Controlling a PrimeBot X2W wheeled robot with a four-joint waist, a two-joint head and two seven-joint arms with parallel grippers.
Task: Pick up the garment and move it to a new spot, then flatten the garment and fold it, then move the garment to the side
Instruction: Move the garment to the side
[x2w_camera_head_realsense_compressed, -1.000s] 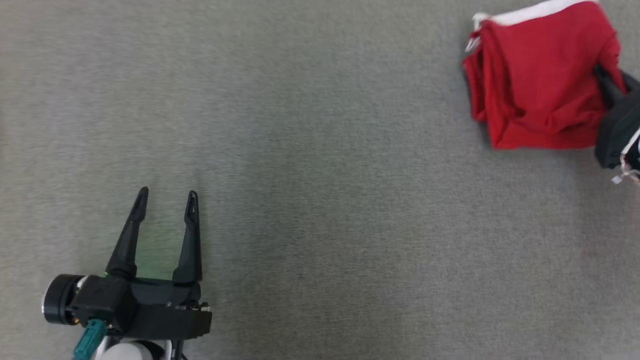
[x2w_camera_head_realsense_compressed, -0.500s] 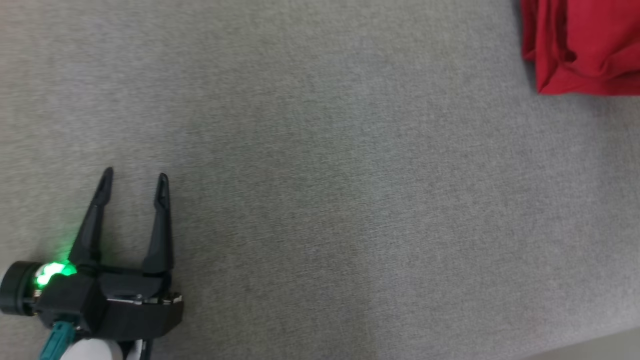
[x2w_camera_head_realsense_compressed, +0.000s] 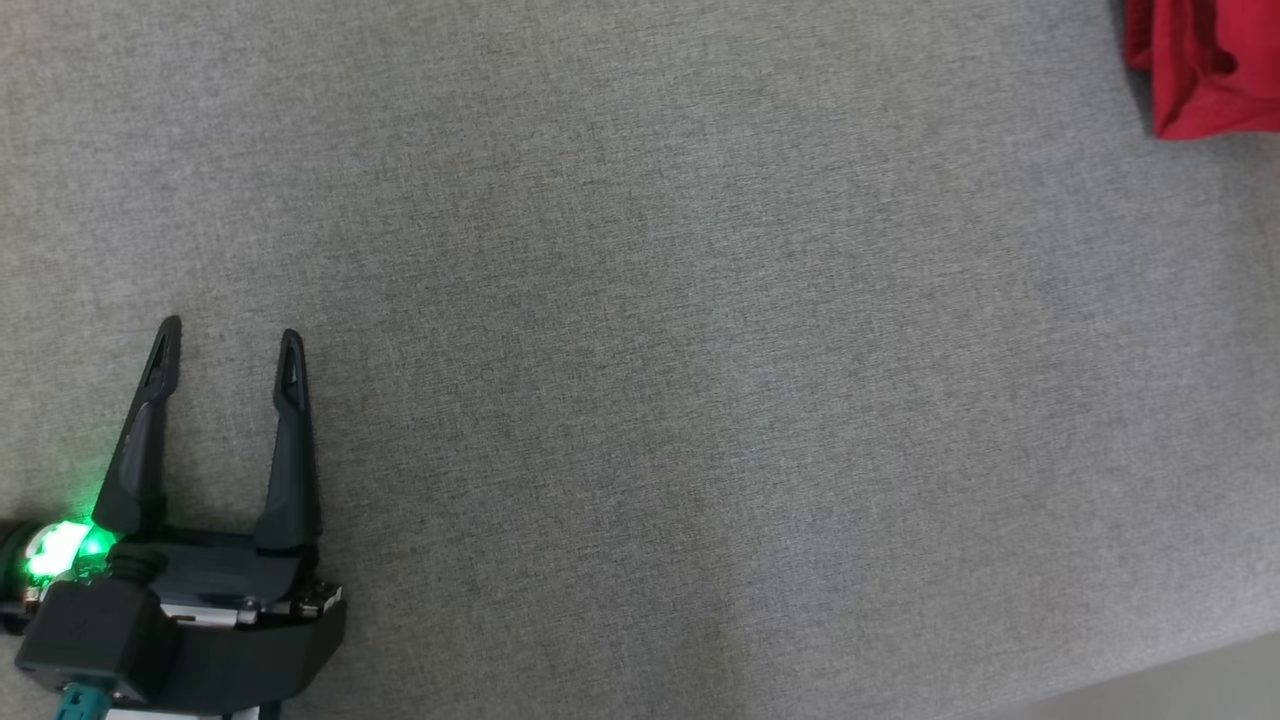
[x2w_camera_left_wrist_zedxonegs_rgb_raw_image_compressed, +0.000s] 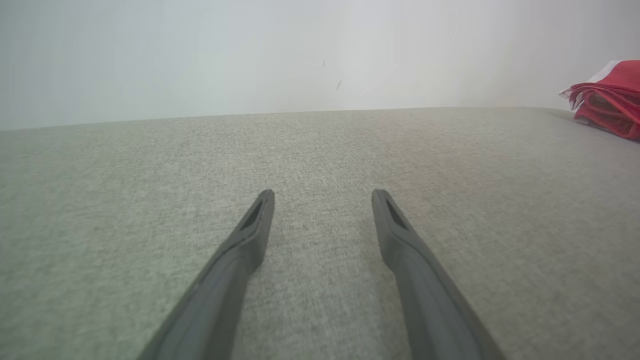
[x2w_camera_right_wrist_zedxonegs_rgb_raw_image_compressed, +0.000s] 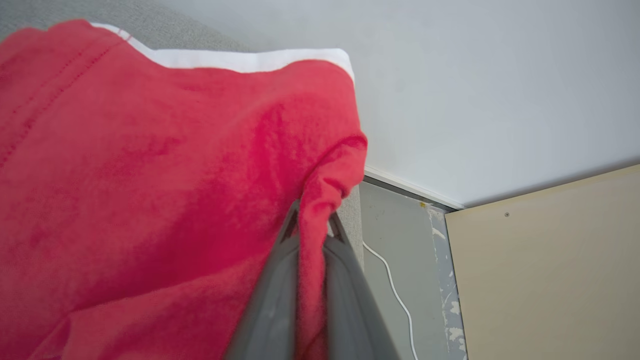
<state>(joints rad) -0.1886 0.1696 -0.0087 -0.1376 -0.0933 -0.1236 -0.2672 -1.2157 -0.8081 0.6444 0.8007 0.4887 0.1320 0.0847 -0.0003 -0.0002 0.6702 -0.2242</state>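
The garment (x2w_camera_head_realsense_compressed: 1205, 70) is red with a white band, and just a corner of it shows at the head view's top right. Seen from the left wrist, the garment (x2w_camera_left_wrist_zedxonegs_rgb_raw_image_compressed: 607, 102) lies folded at the far right of the grey surface. In the right wrist view my right gripper (x2w_camera_right_wrist_zedxonegs_rgb_raw_image_compressed: 311, 225) is shut on a fold of the garment (x2w_camera_right_wrist_zedxonegs_rgb_raw_image_compressed: 150, 175), the cloth pinched between the two fingers. My left gripper (x2w_camera_head_realsense_compressed: 228, 350) stands open at the lower left, far from the cloth, with nothing between its fingers (x2w_camera_left_wrist_zedxonegs_rgb_raw_image_compressed: 250, 235).
A grey fabric surface (x2w_camera_head_realsense_compressed: 650, 350) spreads across the head view, and its front edge (x2w_camera_head_realsense_compressed: 1180, 670) runs along the lower right. The right wrist view shows a pale wall (x2w_camera_right_wrist_zedxonegs_rgb_raw_image_compressed: 500, 75), a beige panel (x2w_camera_right_wrist_zedxonegs_rgb_raw_image_compressed: 550, 270) and a white cable (x2w_camera_right_wrist_zedxonegs_rgb_raw_image_compressed: 395, 290) beyond the surface's edge.
The head camera has swung, so the whole picture shifted: the garment slid toward the top right corner and my left gripper toward the left. The right gripper's body left the picture.
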